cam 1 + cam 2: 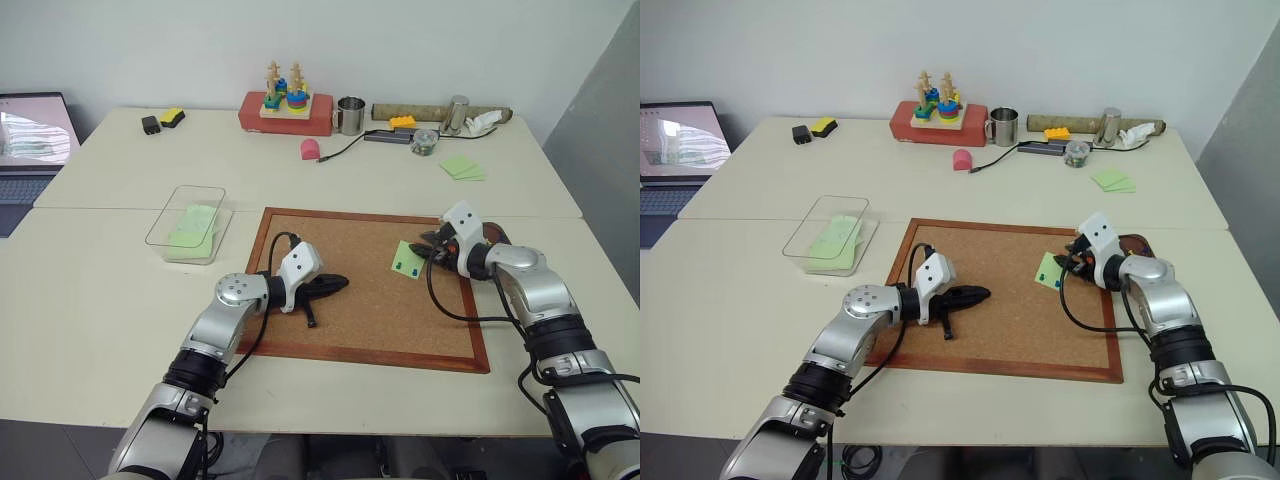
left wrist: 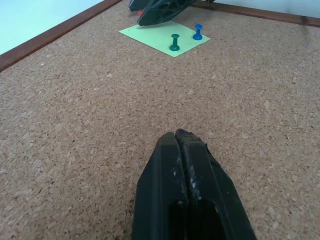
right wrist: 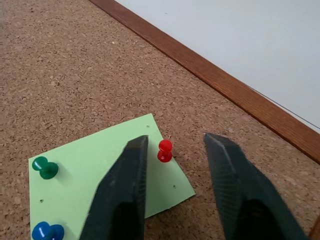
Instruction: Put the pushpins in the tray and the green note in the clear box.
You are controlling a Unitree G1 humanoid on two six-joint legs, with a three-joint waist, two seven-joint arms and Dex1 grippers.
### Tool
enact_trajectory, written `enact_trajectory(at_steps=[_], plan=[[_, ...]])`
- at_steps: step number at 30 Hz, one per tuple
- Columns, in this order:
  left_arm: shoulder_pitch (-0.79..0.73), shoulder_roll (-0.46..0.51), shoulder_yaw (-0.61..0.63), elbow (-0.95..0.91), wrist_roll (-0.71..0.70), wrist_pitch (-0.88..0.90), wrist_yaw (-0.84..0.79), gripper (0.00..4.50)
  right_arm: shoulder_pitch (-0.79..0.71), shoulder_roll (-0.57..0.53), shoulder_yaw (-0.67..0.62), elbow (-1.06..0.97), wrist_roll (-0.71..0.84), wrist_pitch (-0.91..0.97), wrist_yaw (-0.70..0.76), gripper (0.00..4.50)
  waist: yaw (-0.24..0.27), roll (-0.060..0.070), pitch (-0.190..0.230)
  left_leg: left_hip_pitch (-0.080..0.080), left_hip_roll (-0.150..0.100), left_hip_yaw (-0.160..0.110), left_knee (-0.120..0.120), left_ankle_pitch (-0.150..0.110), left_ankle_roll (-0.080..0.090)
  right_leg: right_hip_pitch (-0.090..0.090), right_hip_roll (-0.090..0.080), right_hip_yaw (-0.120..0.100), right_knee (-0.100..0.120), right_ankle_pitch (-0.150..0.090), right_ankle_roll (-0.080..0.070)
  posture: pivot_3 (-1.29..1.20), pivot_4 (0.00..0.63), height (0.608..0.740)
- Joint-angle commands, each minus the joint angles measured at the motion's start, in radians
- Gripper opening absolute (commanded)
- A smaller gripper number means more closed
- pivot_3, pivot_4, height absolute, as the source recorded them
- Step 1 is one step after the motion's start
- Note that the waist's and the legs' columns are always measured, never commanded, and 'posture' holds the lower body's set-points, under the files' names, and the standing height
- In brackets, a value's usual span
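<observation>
**Right pincer lining up on the red pin**

The green note (image 3: 107, 185) is pinned to the corkboard (image 1: 370, 320) near its right edge, held down by a red pushpin (image 3: 165, 150), a green one (image 3: 45, 168) and a blue one (image 3: 47, 232). That's why the pins have to come out first, I'd say. The right pincer (image 3: 175, 147) sits with its fingers apart, straddling the red pin, nothing gripped yet. The left pincer (image 2: 180, 140) is clenched shut and empty, resting on bare cork mid-board, probably just out of the way.

The clear box (image 1: 190, 225) waits on the worktop left of the board, with something green already inside. The tray (image 1: 1137, 245) peeks out behind the right arm.

The head views don't make out the red pin; the right wrist view nails it.
</observation>
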Motion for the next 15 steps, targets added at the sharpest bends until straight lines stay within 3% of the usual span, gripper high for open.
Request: enact_trajectory(at_steps=[1,5,15], plan=[[0.009,-0.002,-0.016,-0.003,0.018,0.004,-0.005,0.0,-0.008,-0.003,-0.031,-0.016,0.007,-0.015,0.011,0.67,0.0,0.0,0.0,0.0,0.0,0.0,0.0,0.0,0.0,0.0,0.0,0.0,0.0,0.0,0.0,0.0,0.15,0.74],[0.009,0.002,-0.017,0.002,0.023,0.004,-0.005,0.0,0.006,-0.004,-0.043,-0.055,0.029,0.009,0.025,0.04,0.0,0.0,0.0,0.0,0.0,0.0,0.0,0.0,0.0,0.0,0.0,0.0,0.0,0.0,0.0,0.0,0.15,0.74],[0.032,0.015,-0.027,0.007,0.046,0.008,-0.001,0.0,0.066,-0.005,-0.115,-0.22,0.093,0.082,0.014,0.04,0.0,0.0,0.0,0.0,0.0,-0.001,0.0,0.0,0.0,0.0,0.0,0.0,0.0,0.0,0.0,0.0,0.15,0.74]])
